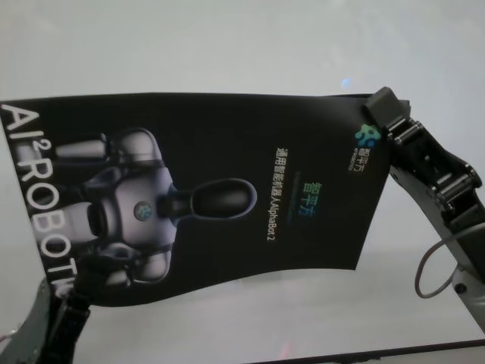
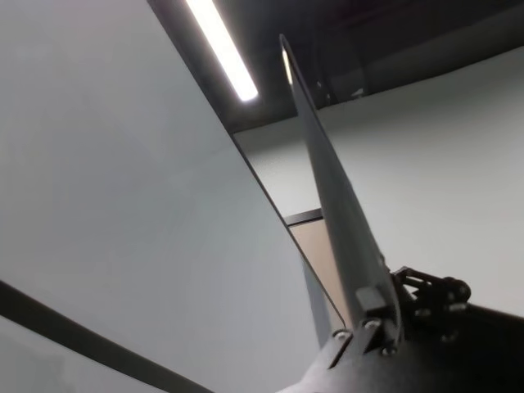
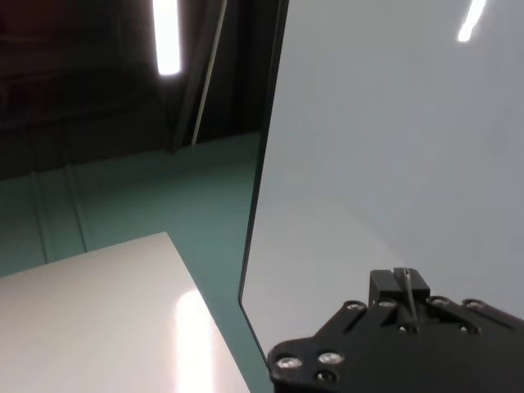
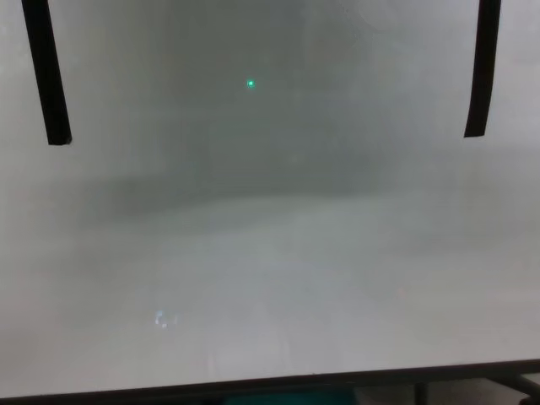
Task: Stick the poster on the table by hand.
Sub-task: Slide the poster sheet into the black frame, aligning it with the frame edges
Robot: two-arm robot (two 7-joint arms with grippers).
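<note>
White table (image 4: 270, 278) fills the chest view, with two narrow black strips (image 4: 46, 72) lying at its far left and far right and a thin dark edge along the near side. Above it, in the head view, the poster (image 1: 220, 197) is held up off the table, printed face toward the head camera, its near edge sagging in a shallow wave. The right pincer (image 1: 385, 114) is clamped on the sheet's far right corner; the right wrist view shows the sheet's thin edge running into the closed jaws. The left pincer (image 2: 368, 315) grips the near left corner, the sheet standing edge-on from its jaws in the left wrist view. The step in hand appears to be carrying the sheet into place and lowering it flat. To do this well, keep both pincers closed and draw them gently apart so the sag is taken out before contact. Bring the sheet down level, probably between the two strips, with its long edges square to the table's near edge. Let one edge touch first and lay the remainder down progressively, so no air bubble or crease is trapped. Avoid twisting either wrist, since glossy stock will likely kink at a clamped corner. Release only when the sheet lies fully on the table.
</note>
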